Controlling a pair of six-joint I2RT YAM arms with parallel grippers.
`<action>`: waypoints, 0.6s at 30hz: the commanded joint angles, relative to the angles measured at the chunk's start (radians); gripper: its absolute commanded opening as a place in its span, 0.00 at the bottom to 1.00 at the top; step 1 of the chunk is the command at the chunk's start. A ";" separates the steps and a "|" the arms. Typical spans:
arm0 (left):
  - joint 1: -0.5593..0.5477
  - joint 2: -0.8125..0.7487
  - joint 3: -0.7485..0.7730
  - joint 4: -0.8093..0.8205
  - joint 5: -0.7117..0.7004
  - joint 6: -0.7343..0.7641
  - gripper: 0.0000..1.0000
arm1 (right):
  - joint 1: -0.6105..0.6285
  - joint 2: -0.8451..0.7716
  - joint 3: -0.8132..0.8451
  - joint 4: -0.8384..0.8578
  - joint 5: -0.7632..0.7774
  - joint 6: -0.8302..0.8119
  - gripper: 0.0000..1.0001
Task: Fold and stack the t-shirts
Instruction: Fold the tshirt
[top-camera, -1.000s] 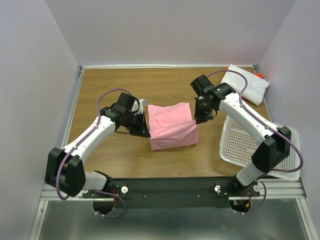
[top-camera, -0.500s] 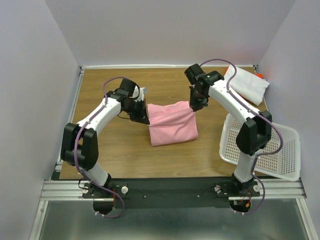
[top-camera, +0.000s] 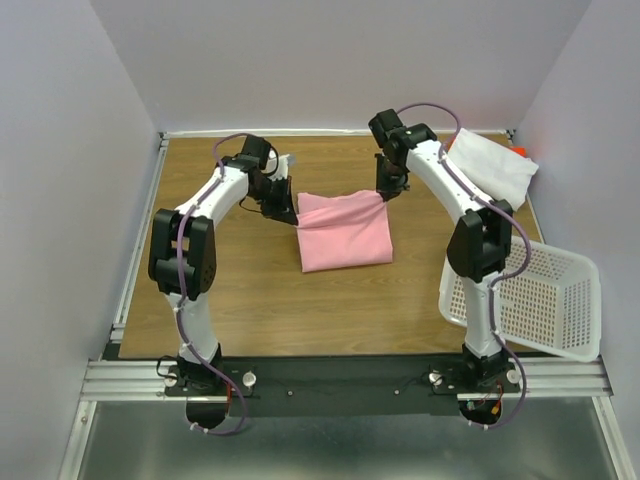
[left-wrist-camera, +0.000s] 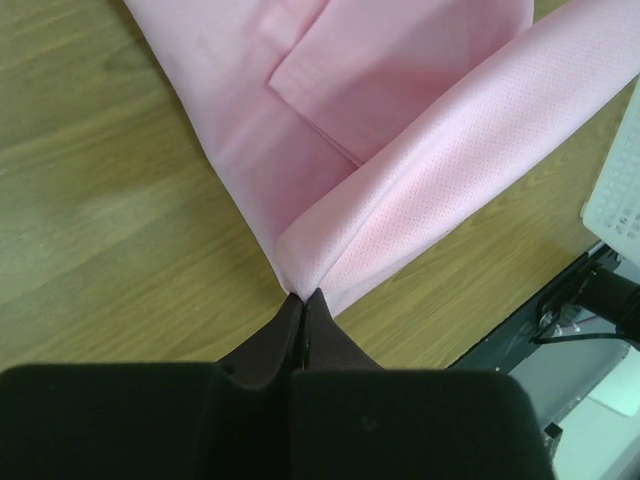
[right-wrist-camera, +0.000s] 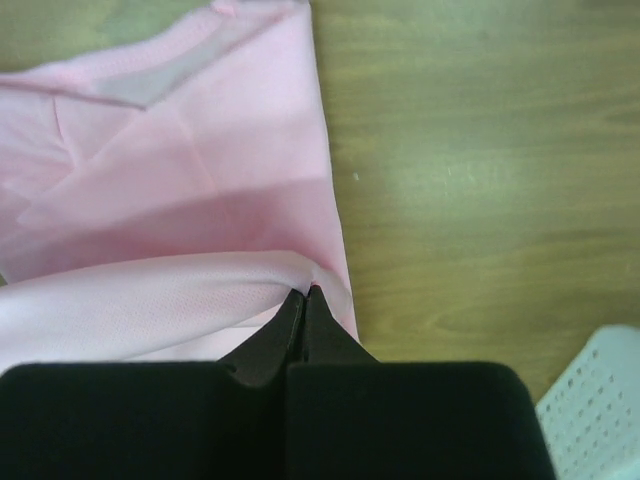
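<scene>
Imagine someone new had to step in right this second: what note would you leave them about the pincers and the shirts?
Left pincer: shut on the pink t-shirt, at its far left corner.
Right pincer: shut on the same shirt, at its far right corner.
Between them a layer is doubled over the shirt, which lies mid-table.
The white t-shirt sits in the far right corner, with a sliver of the orange-red t-shirt behind it. The basket is at the near right.
Done: pink shirt partly folded.
Left: let go, finish that fold, add the pink shirt to the stack of the other two, already folded.
</scene>
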 joint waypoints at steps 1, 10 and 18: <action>0.043 0.081 0.072 -0.048 0.025 0.039 0.00 | -0.025 0.108 0.121 -0.015 0.010 -0.063 0.01; 0.080 0.417 0.535 0.196 0.140 -0.122 0.50 | -0.097 0.316 0.394 0.083 -0.115 -0.084 0.58; 0.086 0.356 0.444 0.225 0.029 -0.101 0.55 | -0.106 0.185 0.162 0.212 -0.155 -0.131 0.79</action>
